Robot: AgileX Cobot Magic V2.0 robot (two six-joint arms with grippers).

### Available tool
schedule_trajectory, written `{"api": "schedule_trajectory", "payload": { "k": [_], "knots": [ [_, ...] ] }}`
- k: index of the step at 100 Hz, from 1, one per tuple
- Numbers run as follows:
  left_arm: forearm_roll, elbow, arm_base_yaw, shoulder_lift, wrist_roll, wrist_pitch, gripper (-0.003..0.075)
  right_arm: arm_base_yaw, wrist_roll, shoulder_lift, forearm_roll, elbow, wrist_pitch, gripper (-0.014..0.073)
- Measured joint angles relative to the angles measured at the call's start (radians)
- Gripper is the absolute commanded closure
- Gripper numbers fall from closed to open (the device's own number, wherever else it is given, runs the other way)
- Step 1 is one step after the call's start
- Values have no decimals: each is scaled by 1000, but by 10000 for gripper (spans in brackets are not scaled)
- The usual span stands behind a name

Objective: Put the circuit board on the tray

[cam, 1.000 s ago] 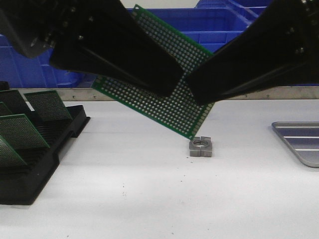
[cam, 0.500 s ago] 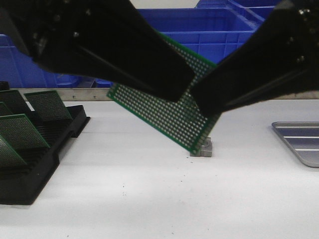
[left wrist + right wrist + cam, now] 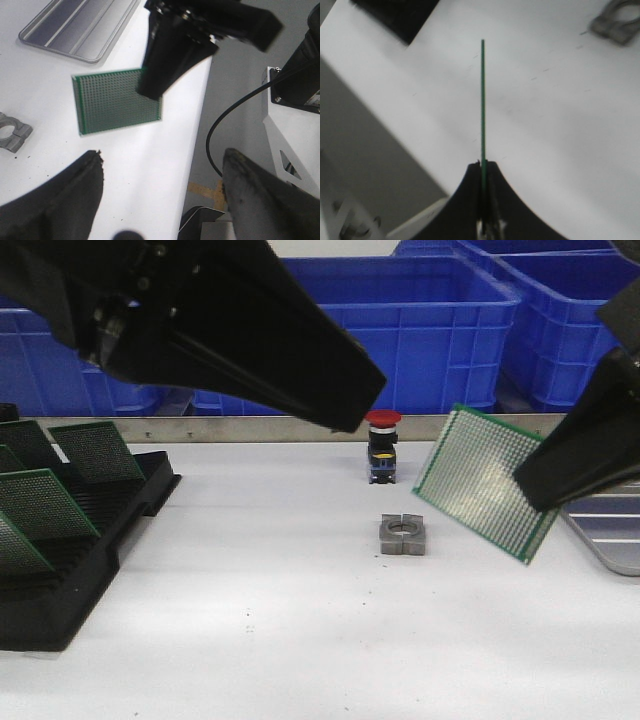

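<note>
transfer step: the right fingers, closed on an edge of the circuit board, carry it tilted above the worktop just left of the tray; left fingers spread, empty; next, move right and lower it flat.

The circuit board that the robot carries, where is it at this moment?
In the front view the circuit board hangs tilted above the table's right side, held by the right gripper, between the metal block and the tray.
</note>
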Motion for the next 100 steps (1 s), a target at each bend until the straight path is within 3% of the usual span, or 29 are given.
{"api": "schedule_trajectory", "payload": {
  "k": [35, 54, 67, 79, 91, 100],
  "knots": [
    [0, 0, 0, 0, 0, -2, 255, -249, 15, 65, 2, 0, -305, 659],
    [0, 0, 0, 0, 0, -3, 255, -270, 15, 166, 6, -4, -458, 659],
    [0, 0, 0, 0, 0, -3, 255, -270, 15, 241, 10, -42, -486, 638],
    [0, 0, 0, 0, 0, -3, 255, -270, 17, 292, 11, -92, -475, 477],
    [0, 0, 0, 0, 0, -3, 255, -270, 15, 311, 11, -127, -464, 134],
    [0, 0, 0, 0, 0, -3, 255, -270, -4, 311, 12, -134, -473, -64]
  ]
}}
